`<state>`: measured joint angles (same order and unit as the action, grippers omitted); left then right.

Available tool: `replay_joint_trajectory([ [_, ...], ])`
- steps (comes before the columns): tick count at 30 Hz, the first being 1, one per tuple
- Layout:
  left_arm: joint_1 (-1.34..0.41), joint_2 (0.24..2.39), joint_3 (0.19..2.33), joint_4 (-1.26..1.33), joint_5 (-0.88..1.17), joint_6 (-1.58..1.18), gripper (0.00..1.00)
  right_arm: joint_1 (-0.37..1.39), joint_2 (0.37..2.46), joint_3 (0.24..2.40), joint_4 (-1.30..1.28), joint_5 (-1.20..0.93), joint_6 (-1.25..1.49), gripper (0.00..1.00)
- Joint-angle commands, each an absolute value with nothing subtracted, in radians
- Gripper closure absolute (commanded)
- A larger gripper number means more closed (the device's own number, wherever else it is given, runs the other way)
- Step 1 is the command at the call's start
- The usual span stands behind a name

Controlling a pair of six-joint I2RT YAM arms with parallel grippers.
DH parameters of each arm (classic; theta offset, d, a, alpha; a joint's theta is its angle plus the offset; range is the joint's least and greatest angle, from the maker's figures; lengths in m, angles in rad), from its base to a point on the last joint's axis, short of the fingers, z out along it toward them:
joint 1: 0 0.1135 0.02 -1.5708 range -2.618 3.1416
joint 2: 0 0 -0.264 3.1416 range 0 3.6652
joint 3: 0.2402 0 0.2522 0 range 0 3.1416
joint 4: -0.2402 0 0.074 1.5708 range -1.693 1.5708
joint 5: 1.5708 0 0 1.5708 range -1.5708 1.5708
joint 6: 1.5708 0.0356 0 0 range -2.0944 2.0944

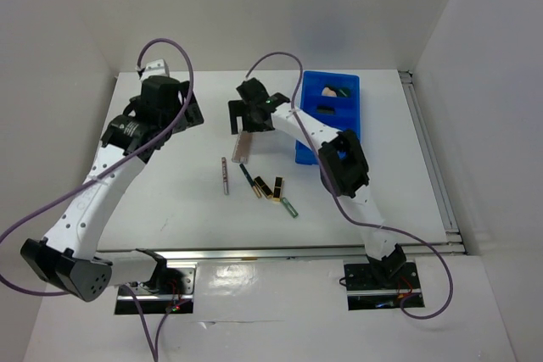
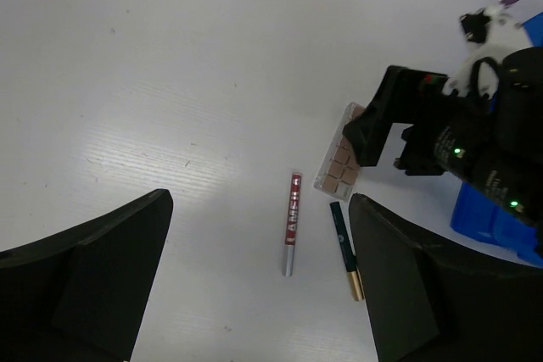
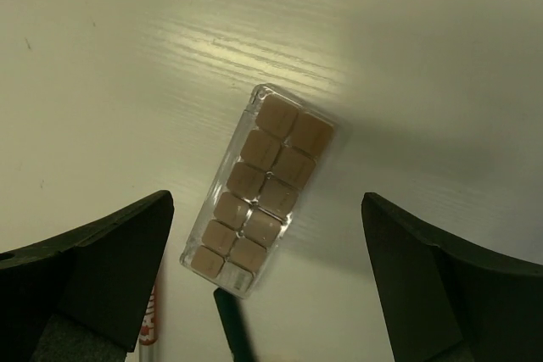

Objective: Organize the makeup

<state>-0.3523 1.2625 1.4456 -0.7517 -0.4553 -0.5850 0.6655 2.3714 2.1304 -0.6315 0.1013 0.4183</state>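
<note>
My right claw hangs spread over the tan rectangular plastic palette; I'd square it to the palette's long edges, then lower.

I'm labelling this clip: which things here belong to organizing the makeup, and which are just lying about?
Part of the job: tan palette, red pencil, dark green pencil, lipsticks, green tube, peach sponge, black compact.

Not makeup: blue bin (probably the container), purple cables, metal rail.

White walls enclose a white table; glare streaks its surface.
</note>
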Motion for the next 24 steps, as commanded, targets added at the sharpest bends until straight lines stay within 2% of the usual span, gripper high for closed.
replay_joint_trajectory([
  [1, -0.354, 1.236, 1.434, -0.727, -0.491, -0.611, 0.01, 0.686, 2.428, 2.226, -0.679, 0.072, 0.453, 0.01],
  [14, -0.354, 1.218, 1.405, -0.736, -0.482, -0.620, 0.01, 0.750, 2.545, 2.279, -0.736, 0.158, 0.428, 0.01],
  [16, -0.354, 1.218, 1.405, -0.736, -0.482, -0.620, 0.01, 0.762, 2.574, 2.316, -0.750, 0.212, 0.396, 0.04],
  [18, -0.354, 1.218, 1.405, -0.736, -0.472, -0.620, 0.01, 0.762, 2.600, 2.351, -0.776, 0.245, 0.380, 0.13],
  [24, -0.354, 1.200, 1.396, -0.736, -0.472, -0.620, 0.01, 0.762, 2.600, 2.355, -0.787, 0.333, 0.319, 0.31],
])
